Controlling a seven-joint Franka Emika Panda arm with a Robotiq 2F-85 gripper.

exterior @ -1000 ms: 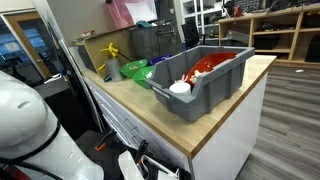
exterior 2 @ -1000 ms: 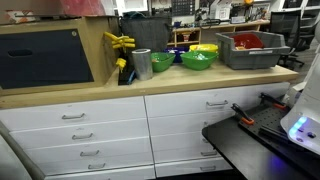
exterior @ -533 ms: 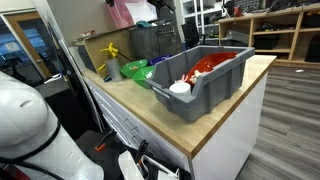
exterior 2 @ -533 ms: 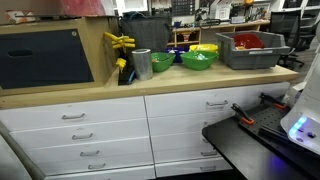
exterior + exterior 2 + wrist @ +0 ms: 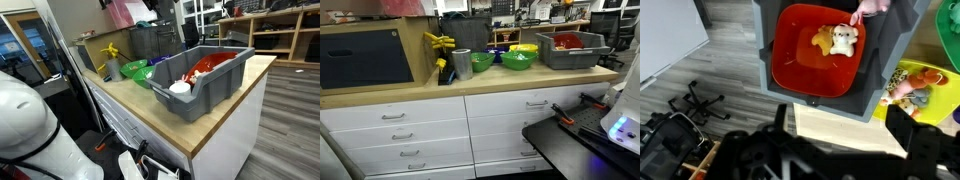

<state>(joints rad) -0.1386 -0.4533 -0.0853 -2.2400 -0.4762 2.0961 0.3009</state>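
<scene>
Down over the table's far end, the wrist view looks straight into the grey bin [image 5: 883, 70], and the gripper [image 5: 835, 152] hangs above it with its fingers spread wide, one dark finger at the lower left of the view, the other at the lower right. Nothing between them, folks: it is holding nothing at all.

Inside the grey bin sits a red tub [image 5: 805, 60], and in the tub's far right corner lies a small white plush toy [image 5: 844, 40], touching an orange piece [image 5: 822, 40] just to its left. The rest of the tub floor shows bare red.

Right of the bin, a yellow bowl [image 5: 902, 78] carries a jumble of colourful bits; I cannot tell what they are. The pale wooden table [image 5: 840, 122] shows as a strip on the near side of the bin, and grey plank floor [image 5: 690, 70] fills the left.

In both exterior views the grey bin [image 5: 205, 88] [image 5: 570, 55] stands at the end of the table, red showing over its rim. Beside it a green bowl [image 5: 518, 61], then a metal cup [image 5: 462, 64]. White drawers [image 5: 400, 125] run below.
</scene>
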